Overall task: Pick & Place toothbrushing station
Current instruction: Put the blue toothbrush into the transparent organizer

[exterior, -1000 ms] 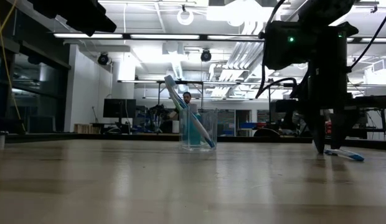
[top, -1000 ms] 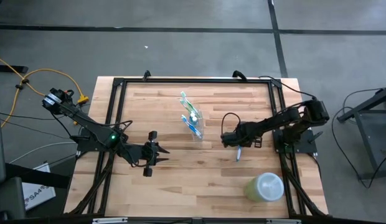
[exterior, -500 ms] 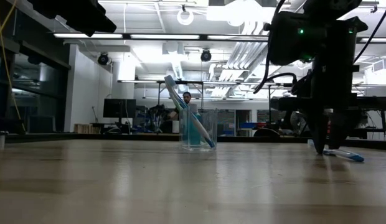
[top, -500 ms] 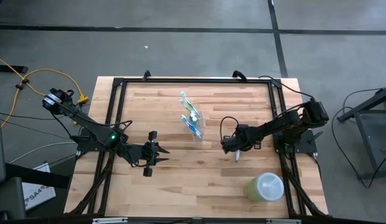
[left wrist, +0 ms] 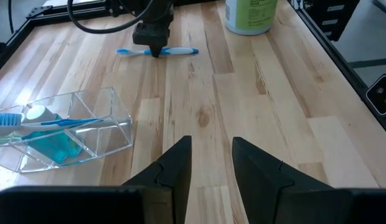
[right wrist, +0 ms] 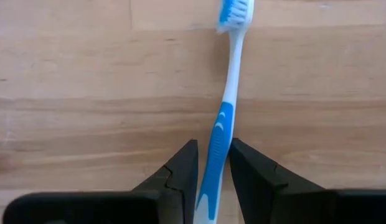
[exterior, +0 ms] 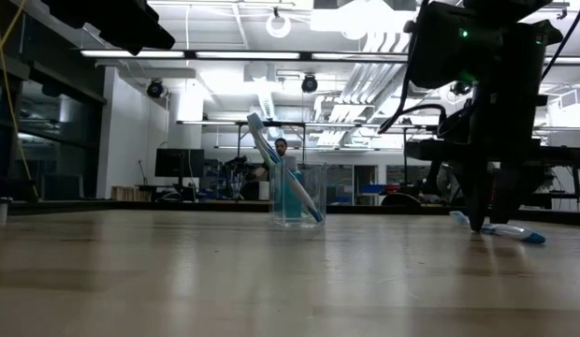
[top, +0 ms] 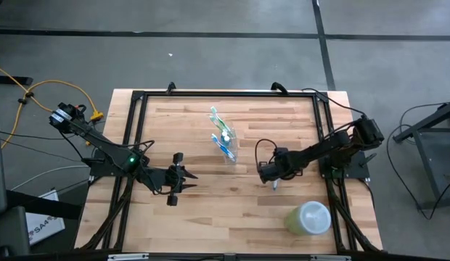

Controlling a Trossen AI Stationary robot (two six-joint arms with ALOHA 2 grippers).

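Observation:
A clear plastic cup (top: 226, 145) stands mid-table with blue and green toothbrushes and a small tube in it; it also shows in the low view (exterior: 297, 195) and the left wrist view (left wrist: 62, 134). A blue-and-white toothbrush (top: 274, 185) lies flat on the table to its right. My right gripper (top: 272, 176) stands over this toothbrush, pointing down, part open around its handle (right wrist: 213, 168). My left gripper (top: 183, 177) is open and empty, left of the cup, its fingers (left wrist: 174, 168) apart. My right gripper has the toothbrush's blue handle (right wrist: 219, 134) between its two fingers, in the handle's lower half, away from the bristle head (right wrist: 233, 14). The fingers come from above, pointing down, and lie across the handle. The toothbrush lies on the table (exterior: 514, 231).
A larger pale green round container (top: 309, 217) stands near the table's near right corner, close to the right gripper. A black frame (top: 134, 98) runs along the table's edges. Bare wood lies between the cup and the left gripper.
My right gripper has moved toward the table's near edge along the lying toothbrush and stands over its handle. The cup and my left gripper have kept still.

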